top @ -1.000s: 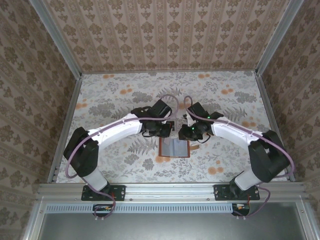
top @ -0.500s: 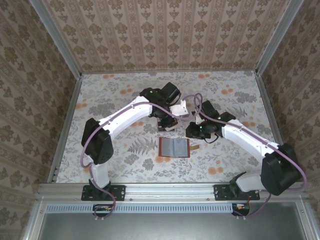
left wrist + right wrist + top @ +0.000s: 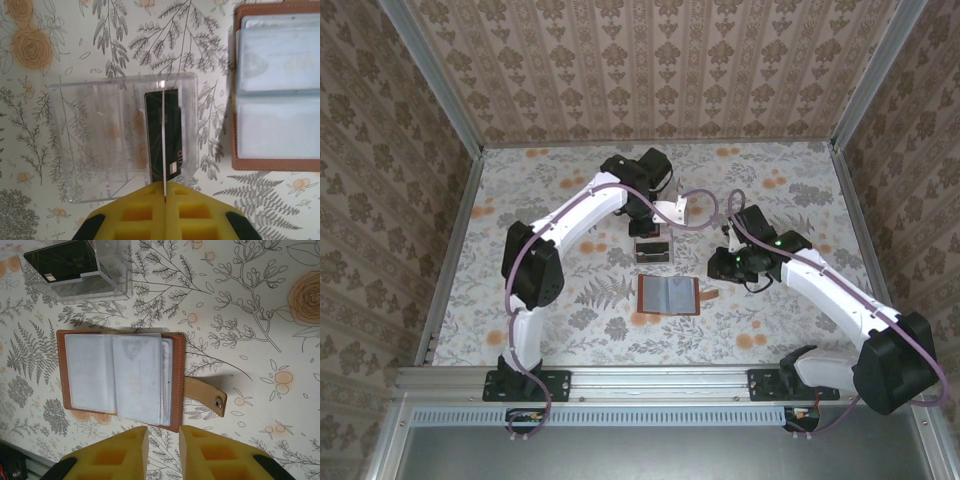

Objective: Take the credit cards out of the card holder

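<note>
Left gripper [image 3: 164, 196] pinches what seems a credit card [image 3: 164, 140] edge-on over the tray [image 3: 85, 145]; card holder [image 3: 241, 165] lies beside.

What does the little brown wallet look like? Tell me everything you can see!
The wallet lies open and flat on the flowery table. Its outside looks like reddish-brown leather, showing as a border all round. Inside are two cloudy grey pockets side by side, with thin layered edges on the strap side; what is in them is too blurry to tell. A lighter tan strap with a small metal snap sticks out from one short edge. Only the table touches it; the clear tray sits close by, apart.
</note>
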### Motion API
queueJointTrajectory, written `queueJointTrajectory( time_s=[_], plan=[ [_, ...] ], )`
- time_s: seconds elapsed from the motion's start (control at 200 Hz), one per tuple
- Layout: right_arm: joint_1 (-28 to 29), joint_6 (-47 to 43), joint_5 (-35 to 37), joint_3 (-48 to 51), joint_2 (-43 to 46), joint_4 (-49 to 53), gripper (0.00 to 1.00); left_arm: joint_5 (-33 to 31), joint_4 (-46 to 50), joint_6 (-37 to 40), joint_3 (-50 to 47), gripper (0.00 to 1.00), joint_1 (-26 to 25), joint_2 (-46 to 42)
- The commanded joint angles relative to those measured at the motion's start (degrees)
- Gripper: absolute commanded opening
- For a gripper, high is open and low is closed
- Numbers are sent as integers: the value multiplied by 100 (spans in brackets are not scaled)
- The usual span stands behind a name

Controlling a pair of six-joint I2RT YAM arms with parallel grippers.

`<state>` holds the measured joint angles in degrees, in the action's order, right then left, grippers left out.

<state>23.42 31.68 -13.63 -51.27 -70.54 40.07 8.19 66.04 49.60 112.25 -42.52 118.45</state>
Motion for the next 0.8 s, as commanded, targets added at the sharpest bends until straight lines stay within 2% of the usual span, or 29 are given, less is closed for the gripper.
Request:
queueJointTrajectory(
  time_s=[0.0, 0.55, 0.795],
  plan=[
    [-61, -65, 97, 67, 70, 199, 25, -203, 226, 402, 320, 0, 104, 181],
    [-125, -135, -2, -13, -82, 203, 25, -168, 710, 486, 1153, 0, 231, 1320],
    [-135, -145, -35, -13, -126, 185, 25, 129, 1086, 624, 1281, 0, 257, 1479]
  ],
)
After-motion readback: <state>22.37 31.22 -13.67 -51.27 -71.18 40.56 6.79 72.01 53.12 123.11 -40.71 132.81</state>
